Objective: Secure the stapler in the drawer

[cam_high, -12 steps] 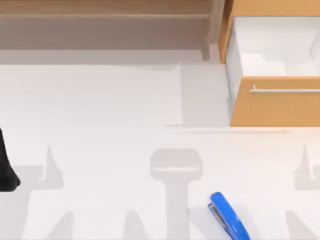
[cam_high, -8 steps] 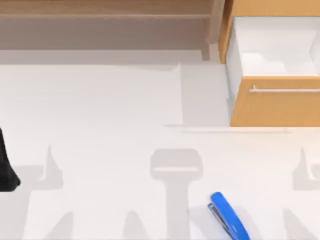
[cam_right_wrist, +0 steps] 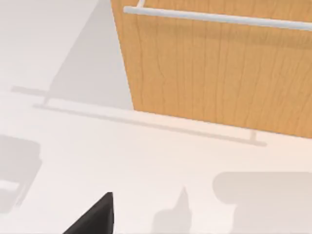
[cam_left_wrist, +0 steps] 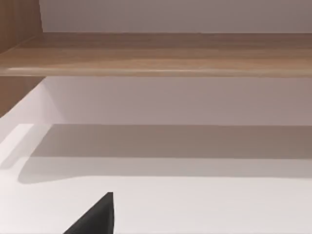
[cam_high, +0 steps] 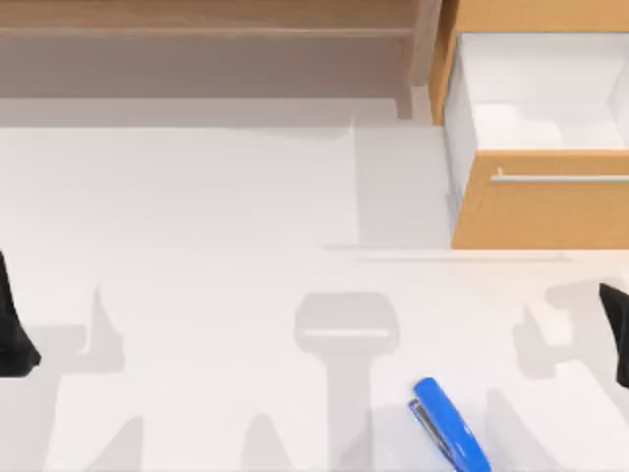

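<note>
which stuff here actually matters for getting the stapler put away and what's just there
Part of the job:
- stapler, lying on the table near the front edge
- drawer, pulled open at the far right
- right gripper, at the right edge

Just there:
- left gripper, parked at the left edge
- wooden shelf along the back
- table

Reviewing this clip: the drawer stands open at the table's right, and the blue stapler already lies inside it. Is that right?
Not quite. The drawer does stand open at the table's right, but the top view shows the stapler lying on the table, near its front edge and apart from the drawer, not inside it.
</note>
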